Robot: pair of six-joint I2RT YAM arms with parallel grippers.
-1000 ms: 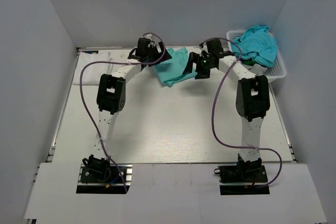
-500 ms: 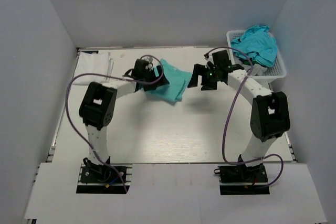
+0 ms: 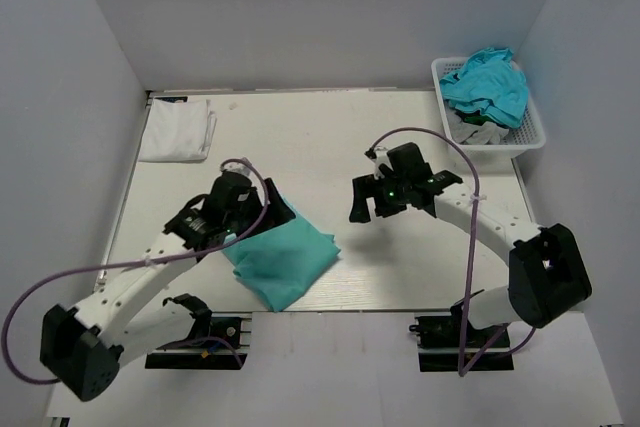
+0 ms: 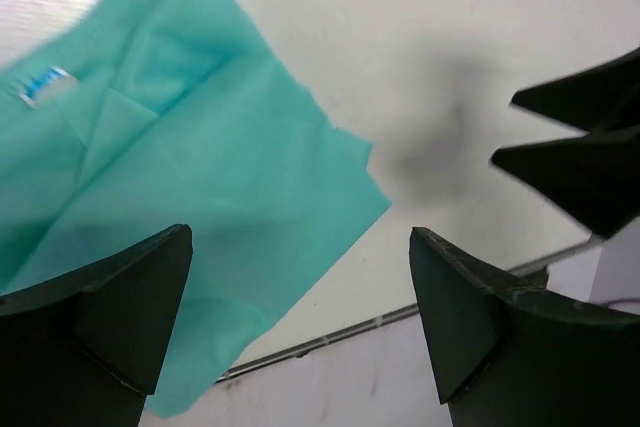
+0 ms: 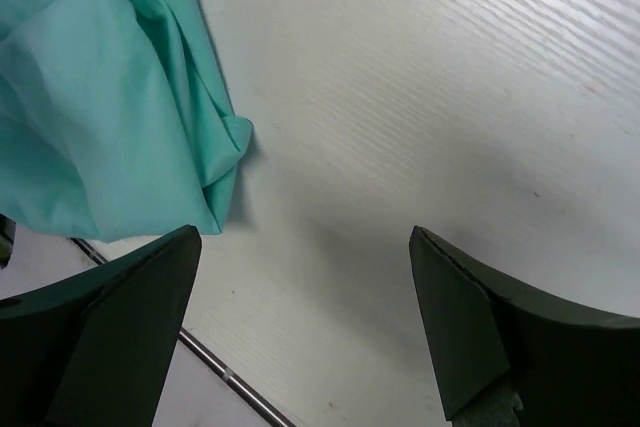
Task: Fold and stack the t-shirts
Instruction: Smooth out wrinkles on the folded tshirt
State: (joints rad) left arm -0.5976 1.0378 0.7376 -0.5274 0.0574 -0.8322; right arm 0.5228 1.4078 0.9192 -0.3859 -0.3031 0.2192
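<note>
Shirts show best from the top view: 4 of them. 1 mint green shirt [image 3: 283, 265] lies folded, soft and a bit wrinkled, on the white table [image 3: 330, 137] near the front edge, just by the left gripper [image 3: 272, 215]. 1 white shirt [image 3: 178, 129] sits folded in the far left corner. 1 bright blue shirt [image 3: 487, 82] and 1 grey shirt [image 3: 478, 129] lie bunched in the plastic basket [image 3: 520, 144] with holes in its sides, and only the top view shows these. The left wrist view shows a tiny tag [image 4: 45, 85] on the green cloth. The 2 grippers, the left one and the right gripper [image 3: 370, 212], have their fingers spread wide and hold nothing.
</note>
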